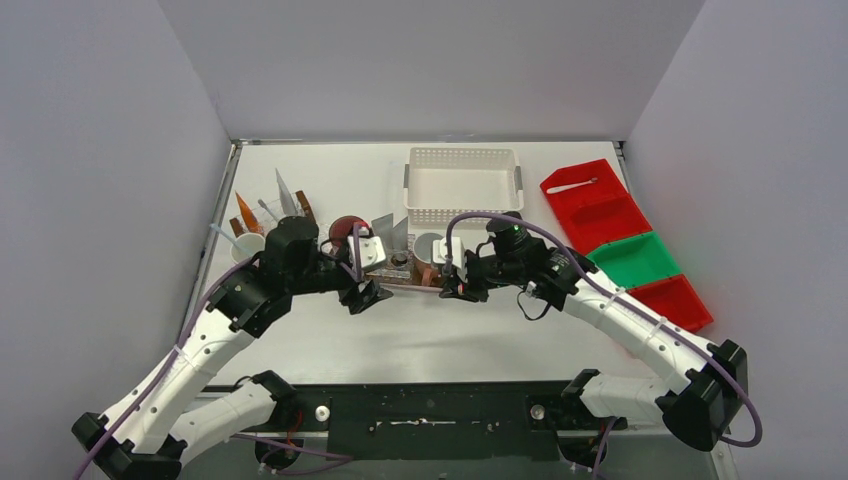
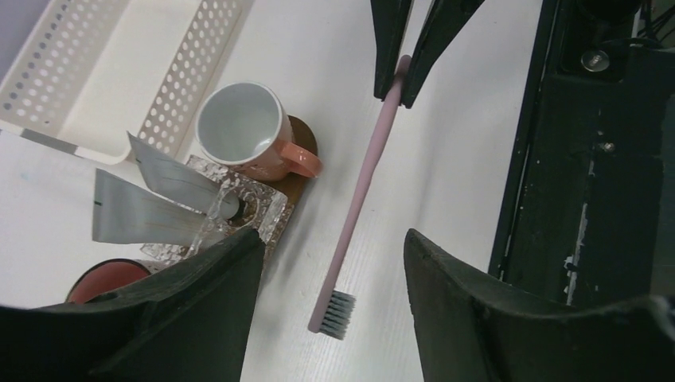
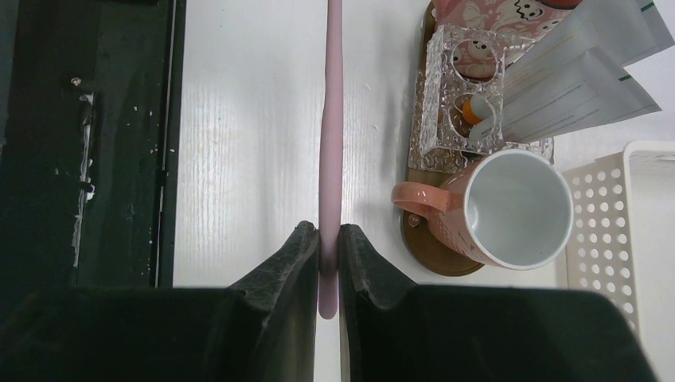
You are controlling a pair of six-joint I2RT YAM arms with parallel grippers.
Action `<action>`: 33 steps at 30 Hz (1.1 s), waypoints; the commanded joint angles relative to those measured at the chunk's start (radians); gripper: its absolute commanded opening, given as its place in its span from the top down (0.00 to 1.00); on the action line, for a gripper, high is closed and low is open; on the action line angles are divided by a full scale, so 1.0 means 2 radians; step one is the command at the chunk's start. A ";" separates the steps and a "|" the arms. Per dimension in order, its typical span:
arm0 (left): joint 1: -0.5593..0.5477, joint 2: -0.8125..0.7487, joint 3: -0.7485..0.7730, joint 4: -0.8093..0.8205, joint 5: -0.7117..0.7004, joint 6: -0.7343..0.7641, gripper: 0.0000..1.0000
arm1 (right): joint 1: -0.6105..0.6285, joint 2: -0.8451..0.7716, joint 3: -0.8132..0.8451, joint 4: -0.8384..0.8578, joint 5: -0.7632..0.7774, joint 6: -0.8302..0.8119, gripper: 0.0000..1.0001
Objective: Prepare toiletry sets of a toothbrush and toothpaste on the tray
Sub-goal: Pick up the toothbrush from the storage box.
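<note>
We are finding the tube [image 3: 577,91] print unreadable; right gripper [image 3: 329,232] is pinching the toothbrush [image 3: 333,119], left gripper [image 2: 332,239] gaping astride its bristles.

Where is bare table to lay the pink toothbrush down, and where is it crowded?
Free: the table strip between the tray and the black base plate; also the patch between the left mugs and the basket. Crowded: the tray, with mug, holder, tubes.

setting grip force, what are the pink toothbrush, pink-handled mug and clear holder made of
The pink toothbrush: likely matte plastic, even colour, slim moulded handle. The pink-handled mug: glazed ceramic, glossy white inside, thick rim. The clear holder: pressed glass or acrylic, see-through with a bumpy pattern; cannot tell which.
</note>
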 commanded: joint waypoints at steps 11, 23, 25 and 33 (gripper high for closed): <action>-0.032 0.039 0.016 0.001 -0.014 0.008 0.52 | 0.006 0.010 0.038 0.007 0.007 -0.018 1.00; -0.048 0.062 0.018 -0.008 -0.037 0.010 0.67 | 0.012 0.014 0.036 0.017 0.024 -0.017 1.00; -0.050 0.064 0.018 -0.007 -0.039 0.010 0.71 | 0.012 0.014 0.034 0.019 0.024 -0.017 1.00; -0.058 0.075 0.018 -0.009 -0.039 0.008 0.84 | 0.016 0.014 0.030 0.027 0.024 -0.015 1.00</action>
